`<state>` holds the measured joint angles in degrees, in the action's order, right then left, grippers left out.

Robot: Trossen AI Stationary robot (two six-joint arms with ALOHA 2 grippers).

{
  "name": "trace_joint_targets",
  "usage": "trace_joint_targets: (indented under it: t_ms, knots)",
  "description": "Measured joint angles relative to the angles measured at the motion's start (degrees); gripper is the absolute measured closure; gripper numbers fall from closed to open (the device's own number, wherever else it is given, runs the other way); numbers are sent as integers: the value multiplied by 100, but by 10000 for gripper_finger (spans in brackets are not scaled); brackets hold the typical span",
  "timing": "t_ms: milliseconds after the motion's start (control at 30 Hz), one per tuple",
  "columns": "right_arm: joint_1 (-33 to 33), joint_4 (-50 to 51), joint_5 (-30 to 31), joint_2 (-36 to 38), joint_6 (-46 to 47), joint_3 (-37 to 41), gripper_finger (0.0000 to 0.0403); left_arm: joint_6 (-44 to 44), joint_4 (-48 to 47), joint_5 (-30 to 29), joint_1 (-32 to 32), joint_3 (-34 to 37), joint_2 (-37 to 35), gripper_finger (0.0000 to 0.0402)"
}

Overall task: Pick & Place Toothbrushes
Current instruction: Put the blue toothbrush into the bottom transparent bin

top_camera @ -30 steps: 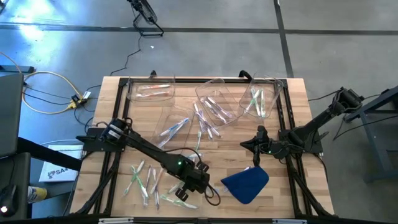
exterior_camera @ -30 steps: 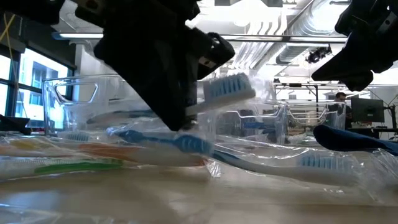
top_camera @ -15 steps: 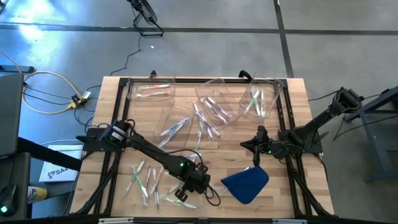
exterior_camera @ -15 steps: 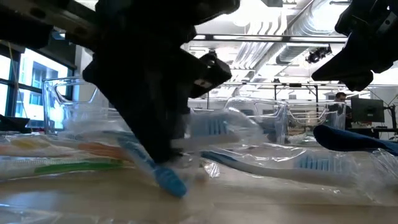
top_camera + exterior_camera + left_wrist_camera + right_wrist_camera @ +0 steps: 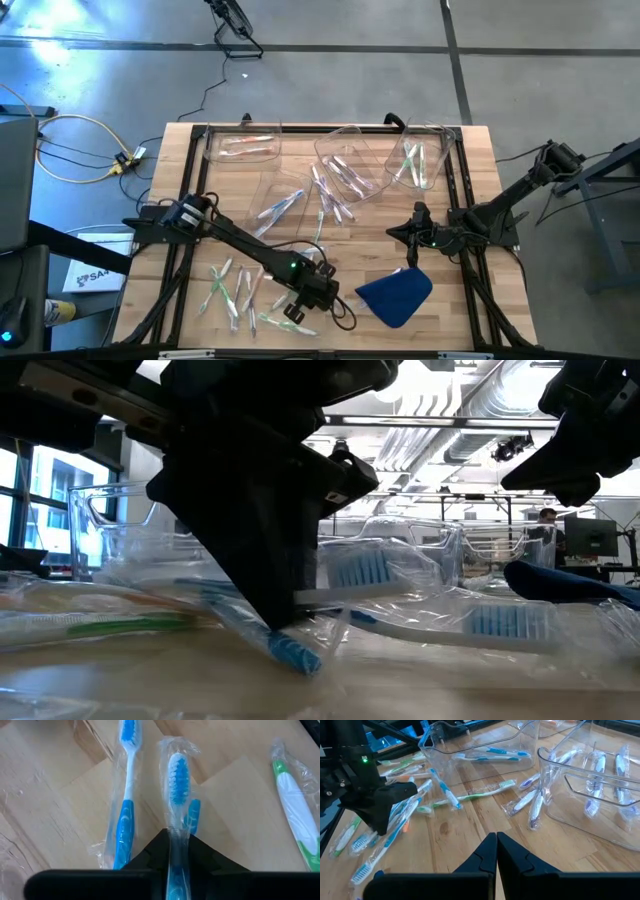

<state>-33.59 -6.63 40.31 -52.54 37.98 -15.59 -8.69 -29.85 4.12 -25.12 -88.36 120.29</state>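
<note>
Several wrapped toothbrushes lie loose on the wooden table near its front left. My left gripper stands slanting down among them, shut on a wrapped blue toothbrush. Another blue toothbrush and a green one lie flat on the table beside it. More toothbrushes lie mid-table and in clear bins. My right gripper hangs shut and empty over the table's right half, behind a blue cloth. My left gripper pinches the blue toothbrush by its handle between its two fingers, through the clear wrapper. The fingers slant down from the table's left. The bristle head sticks out past the fingers just above the table. A blue end below them reaches the tabletop.
Clear bins stand along the far side: one at the far left, one tilted in the middle, one at the far right, each with toothbrushes inside. A fourth bin sits mid-table. The blue cloth lies near the front right.
My left gripper has sunk a little toward the table with the blue toothbrush. The brush's head, raised a second ago, now hangs low just above the table, and its blue lower end has come down to the tabletop.
</note>
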Motion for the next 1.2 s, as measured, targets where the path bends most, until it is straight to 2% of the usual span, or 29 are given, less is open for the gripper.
trace_joint_targets:
  t_ms: [200, 333, 467, 1000, 1200]
  knots:
    - [1, 0, 0, -1, 0, 0, 399, 0, 28, -2, 0, 0, 0, 307]
    - [0, 0, 0, 1, 0, 0, 399, 0, 131, 111, 0, 2, 0, 299]
    - [1, 0, 0, 1, 0, 0, 399, 2, 336, 268, 0, 4, 0, 298]
    - [1, 2, 0, -1, -2, 0, 399, 2, 357, 289, 0, 4, -3, 298]
    - [-1, 2, 0, 1, -10, 0, 399, 2, 358, 291, 0, 4, -9, 338]
